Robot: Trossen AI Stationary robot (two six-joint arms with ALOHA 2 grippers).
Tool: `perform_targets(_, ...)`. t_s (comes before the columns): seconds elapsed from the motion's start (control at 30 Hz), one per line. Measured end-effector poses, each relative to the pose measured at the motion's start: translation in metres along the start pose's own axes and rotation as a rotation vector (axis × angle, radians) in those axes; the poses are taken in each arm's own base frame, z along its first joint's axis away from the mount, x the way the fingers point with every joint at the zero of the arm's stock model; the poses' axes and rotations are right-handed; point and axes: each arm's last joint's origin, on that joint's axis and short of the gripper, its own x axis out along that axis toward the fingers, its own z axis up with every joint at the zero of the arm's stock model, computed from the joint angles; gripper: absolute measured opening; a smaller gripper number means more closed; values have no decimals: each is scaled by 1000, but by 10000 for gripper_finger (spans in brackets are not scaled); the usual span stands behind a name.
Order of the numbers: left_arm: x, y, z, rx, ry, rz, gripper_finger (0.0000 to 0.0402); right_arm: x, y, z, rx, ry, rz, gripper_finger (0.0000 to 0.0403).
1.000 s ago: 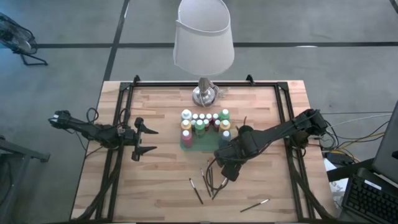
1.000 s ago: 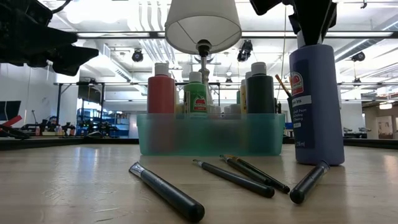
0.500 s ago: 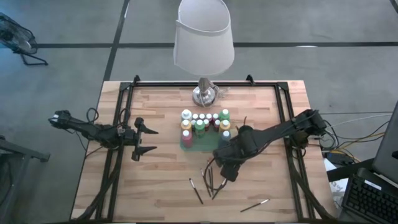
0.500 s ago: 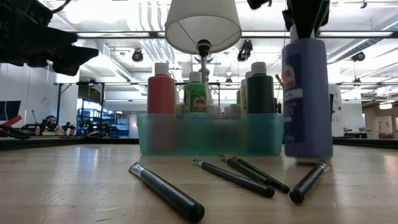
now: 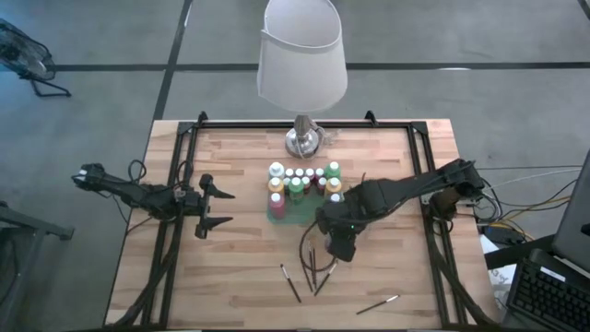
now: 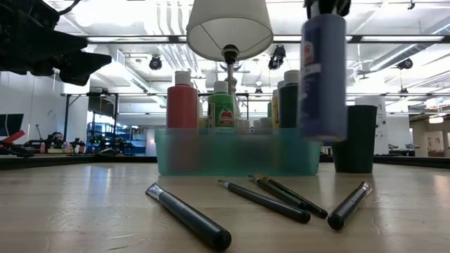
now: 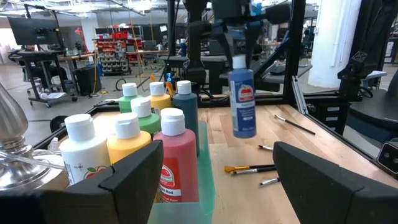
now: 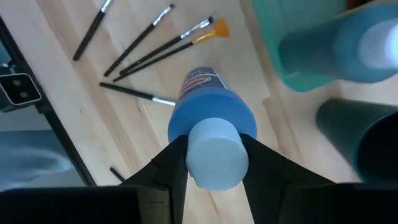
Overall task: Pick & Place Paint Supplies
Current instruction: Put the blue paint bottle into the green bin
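The right gripper (image 8: 211, 163) is clamping the white cap of a blue paint bottle (image 6: 322, 74), its fingers (image 8: 169, 163) closed partway around the cap so the bottle is hanging upright beneath it. Gripping by the cap is keeping the body free to drop straight down into a slot. In the low view the bottle is hanging clear of the table (image 5: 230, 277), just beside the right end of the teal tray (image 6: 239, 151), where the other bottles are standing in rows. A dark cup (image 6: 355, 138) is standing on the table just past that end; what it is holding is hard to make out. Several paintbrushes (image 6: 267, 200) are lying loose on the wood in front of the tray, probably waiting their turn. The left gripper (image 5: 210, 207) is hanging off to the left of the tray, its fingers spread wide and gripping nothing. The lamp (image 5: 302, 65) is standing behind the tray.
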Motion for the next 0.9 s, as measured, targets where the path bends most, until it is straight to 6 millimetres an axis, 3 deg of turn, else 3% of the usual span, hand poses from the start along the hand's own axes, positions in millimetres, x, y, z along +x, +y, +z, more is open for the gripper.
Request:
perform_targets(0.43, 0, 0, 0, 0, 0, 0, 310, -39, -28, 36, -64, -123, 53, 113)
perform_targets(0.9, 0, 0, -1, 2, 6, 0, 310, -38, -45, 84, -254, -82, -43, 113)
